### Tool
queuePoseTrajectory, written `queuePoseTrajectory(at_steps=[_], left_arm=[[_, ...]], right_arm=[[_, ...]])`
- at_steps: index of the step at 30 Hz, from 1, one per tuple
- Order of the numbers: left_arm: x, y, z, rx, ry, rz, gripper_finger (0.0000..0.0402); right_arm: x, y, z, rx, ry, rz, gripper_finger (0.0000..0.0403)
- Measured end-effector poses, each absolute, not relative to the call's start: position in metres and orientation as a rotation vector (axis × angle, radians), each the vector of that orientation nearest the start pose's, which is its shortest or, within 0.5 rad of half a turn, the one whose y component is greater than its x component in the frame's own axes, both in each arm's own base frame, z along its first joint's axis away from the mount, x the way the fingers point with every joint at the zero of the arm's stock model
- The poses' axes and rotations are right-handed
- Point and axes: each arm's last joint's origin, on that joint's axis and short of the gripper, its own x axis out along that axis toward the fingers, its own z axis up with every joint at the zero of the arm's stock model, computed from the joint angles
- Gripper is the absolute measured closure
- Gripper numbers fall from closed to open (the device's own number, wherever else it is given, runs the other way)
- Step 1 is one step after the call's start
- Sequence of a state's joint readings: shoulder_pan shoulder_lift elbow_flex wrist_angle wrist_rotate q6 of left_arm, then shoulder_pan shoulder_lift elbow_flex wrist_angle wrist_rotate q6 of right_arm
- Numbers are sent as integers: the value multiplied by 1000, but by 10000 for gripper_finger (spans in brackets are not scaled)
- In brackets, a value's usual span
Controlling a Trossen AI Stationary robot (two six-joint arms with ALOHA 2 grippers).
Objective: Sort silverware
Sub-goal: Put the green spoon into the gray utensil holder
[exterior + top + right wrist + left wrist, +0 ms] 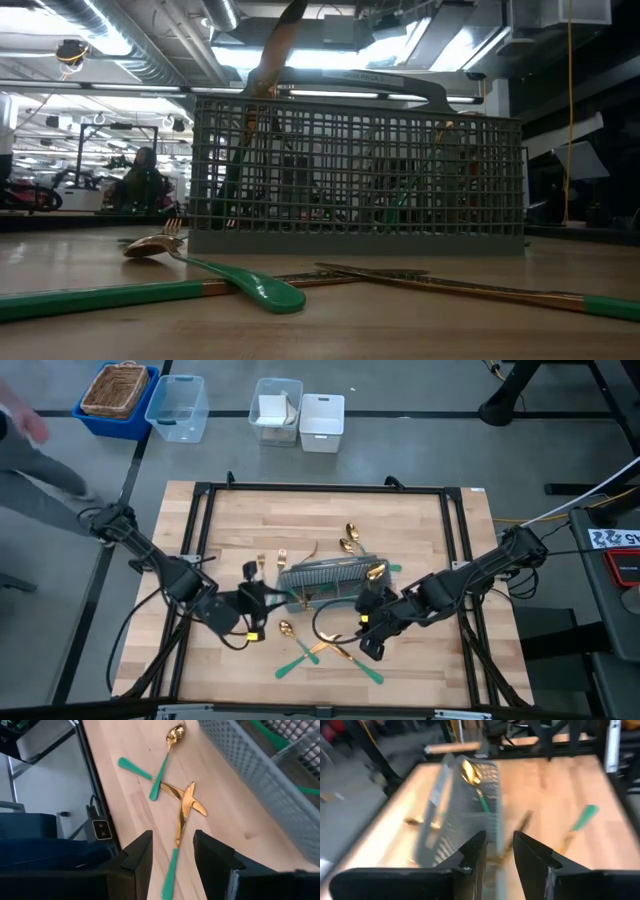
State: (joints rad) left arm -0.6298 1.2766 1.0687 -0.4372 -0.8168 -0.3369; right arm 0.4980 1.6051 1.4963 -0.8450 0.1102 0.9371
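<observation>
The grey mesh caddy (325, 578) (355, 175) stands mid-table, and a gold spoon (470, 772) with a teal handle stands up in it. More silverware lies loose: two spoons (349, 539) beyond the caddy, two forks (272, 561) by its left end, and a spoon (287, 628) and crossed pieces (322, 650) (182, 807) on the near side. My left gripper (264, 599) (498, 854) is open at the caddy's left end. My right gripper (370, 632) (172, 851) is open, over the crossed pieces, near the caddy's right end. My left gripper has the caddy's long side wall (496, 827) running between its open fingers in the blurred left wrist view. Whether either finger touches the mesh cannot be told.
A black frame (200, 520) borders the wooden table. Beyond the far edge stand a blue bin with a basket (118, 396), two clear bins (178, 408) and a white bin (300, 418). A person's sleeve (35, 475) shows at far left. Bare wood lies along the near edge.
</observation>
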Motion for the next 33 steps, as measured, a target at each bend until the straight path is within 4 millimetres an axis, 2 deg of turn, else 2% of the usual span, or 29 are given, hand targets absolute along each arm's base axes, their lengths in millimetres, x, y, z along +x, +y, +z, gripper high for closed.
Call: queuePoseTrajectory(at_steps=[10, 15, 21, 27, 33], left_arm=[[212, -155, 305, -293, 484, 247, 311], [205, -159, 300, -412, 529, 259, 311], [201, -163, 286, -511, 540, 275, 311], [207, -177, 271, -461, 534, 183, 311], [219, -195, 248, -164, 570, 47, 311]], right_arm=[[295, 158, 299, 610, 1010, -135, 260], [293, 169, 284, 658, 983, -118, 260], [290, 190, 266, 620, 935, -105, 260], [301, 207, 241, 592, 940, -109, 260], [312, 213, 213, 566, 983, -137, 260]])
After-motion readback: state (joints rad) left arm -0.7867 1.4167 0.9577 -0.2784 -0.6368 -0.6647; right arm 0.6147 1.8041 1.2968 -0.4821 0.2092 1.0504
